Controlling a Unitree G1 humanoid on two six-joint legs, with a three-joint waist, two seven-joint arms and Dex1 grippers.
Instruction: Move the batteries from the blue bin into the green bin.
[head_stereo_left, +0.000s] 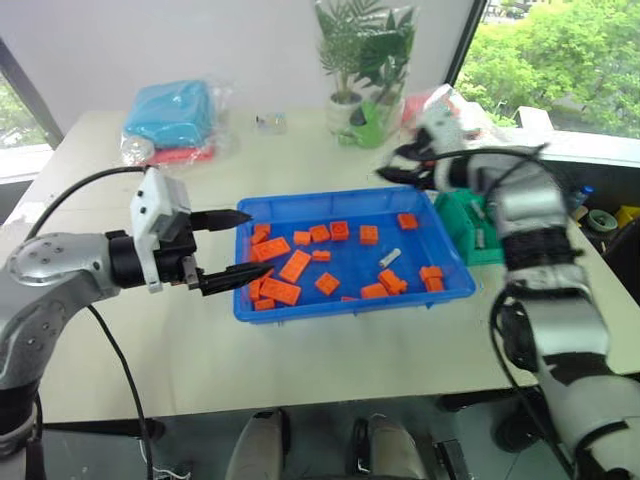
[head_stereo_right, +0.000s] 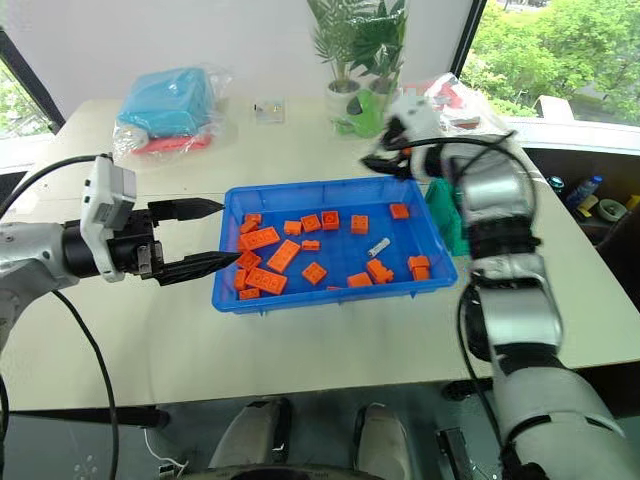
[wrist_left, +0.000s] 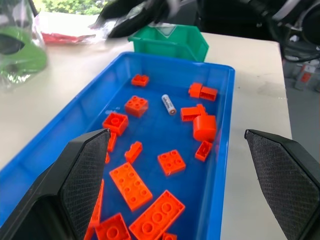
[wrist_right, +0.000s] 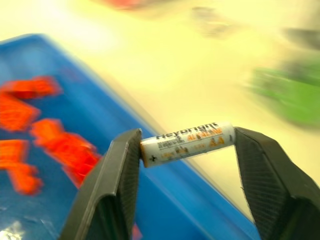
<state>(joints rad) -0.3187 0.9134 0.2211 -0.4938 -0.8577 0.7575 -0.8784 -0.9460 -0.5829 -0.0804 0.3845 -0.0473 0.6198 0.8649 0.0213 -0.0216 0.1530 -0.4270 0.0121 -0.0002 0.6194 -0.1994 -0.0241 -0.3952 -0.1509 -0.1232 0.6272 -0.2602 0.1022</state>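
One table (head_stereo_left: 330, 340) bearing blue bin (head_stereo_left: 345, 300) strewn with orange bricks (head_stereo_left: 294, 266), green bin (head_stereo_left: 462, 225) just beside its right end. Left gripper (head_stereo_left: 232, 248) at bin's left rim, fingers wide apart, empty. Right gripper (wrist_right: 187, 145) above bin's far right corner near green bin, clamped endwise on one battery (wrist_right: 187, 141). Second battery (wrist_left: 168, 104) lying loose among bricks inside blue bin

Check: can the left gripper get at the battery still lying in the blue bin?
Probably yes. The left gripper is open at the blue bin's near end, aimed along it. The loose battery lies exposed on the floor among orange bricks, none covering it. The right gripper, holding another battery, is off to the side.
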